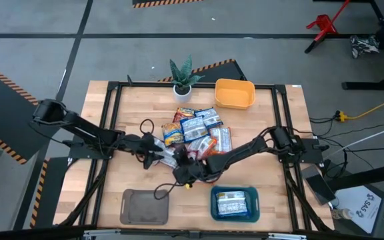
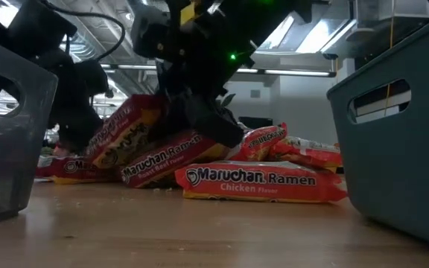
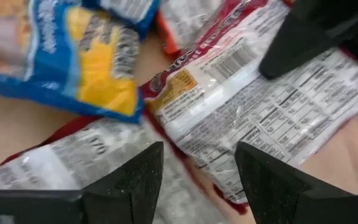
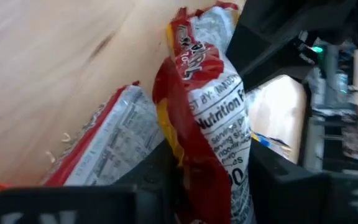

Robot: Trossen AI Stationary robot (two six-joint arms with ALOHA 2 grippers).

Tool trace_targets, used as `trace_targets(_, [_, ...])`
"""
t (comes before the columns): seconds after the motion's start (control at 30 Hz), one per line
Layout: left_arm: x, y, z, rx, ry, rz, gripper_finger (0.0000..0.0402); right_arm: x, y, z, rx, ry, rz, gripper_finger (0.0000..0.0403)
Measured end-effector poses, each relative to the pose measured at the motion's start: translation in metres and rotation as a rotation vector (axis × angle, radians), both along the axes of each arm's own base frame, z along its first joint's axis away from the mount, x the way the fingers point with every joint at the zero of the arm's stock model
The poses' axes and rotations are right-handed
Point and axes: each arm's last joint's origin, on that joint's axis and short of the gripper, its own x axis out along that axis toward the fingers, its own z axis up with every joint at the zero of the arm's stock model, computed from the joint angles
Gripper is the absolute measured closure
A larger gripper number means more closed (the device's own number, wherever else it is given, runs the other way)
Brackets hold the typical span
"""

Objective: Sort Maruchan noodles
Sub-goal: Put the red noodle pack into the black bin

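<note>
My left fingers (image 1: 153, 155) sit at the left edge of the packet pile (image 1: 197, 132), spread apart with nothing between them. Past their tips, in the left wrist view, a red packet (image 3: 272, 118) lies label-down on the counter (image 1: 259, 167), its white nutrition panel facing up, just ahead of the gap and not inside it. A second white-backed packet (image 3: 73, 158) lies by one finger, and a blue packet (image 3: 73, 53) rests beyond it, overlapping the red ones.

The pile itself lies mid-counter, red, blue and orange packets heaped over one another, between the plant (image 1: 183, 77) and yellow tray (image 1: 235, 93) at the far side and the brown tray (image 1: 144, 207) and teal tray (image 1: 235, 203) at the near edge. The teal tray already has one packet (image 1: 234, 204) lying in it. In the low view a chicken packet (image 2: 263, 182) lies flat at the front of the heap.

My right fingers (image 1: 187, 172) are at the pile's near edge, closed narrow on a red-and-yellow packet (image 4: 207, 118). It stands up on edge between them, crumpled, tilted off the counter, with another packet (image 4: 101, 146) lying flat just beside it.
</note>
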Motion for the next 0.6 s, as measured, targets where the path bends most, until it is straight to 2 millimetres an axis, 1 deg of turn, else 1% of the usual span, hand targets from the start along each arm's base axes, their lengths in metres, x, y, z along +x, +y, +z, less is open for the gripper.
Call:
trace_targets(0.1, [-0.002, 0.0, 0.009, -0.026, -0.044, 0.01, 0.0204, 0.0, 0.01, 0.009, -0.05, -0.029, -0.025, 0.0294])
trace_targets(0.23, [-0.007, 0.001, 0.022, -0.088, -0.111, 0.016, 0.0204, 0.003, 0.026, 0.029, -0.066, -0.08, -0.029, 0.0282])
trace_targets(0.33, [-0.01, 0.0, 0.039, -0.144, -0.215, 0.0, 0.0204, 0.007, 0.041, 0.049, -0.041, -0.164, -0.02, 0.0282])
trace_targets(0.47, [-0.02, 0.002, 0.064, -0.21, -0.362, -0.008, 0.0204, 0.008, 0.059, 0.072, -0.002, -0.24, 0.007, 0.0291])
trace_targets(0.6, [-0.029, -0.001, 0.088, -0.268, -0.491, -0.08, 0.0204, 0.007, 0.071, 0.084, 0.075, -0.3, -0.001, 0.029])
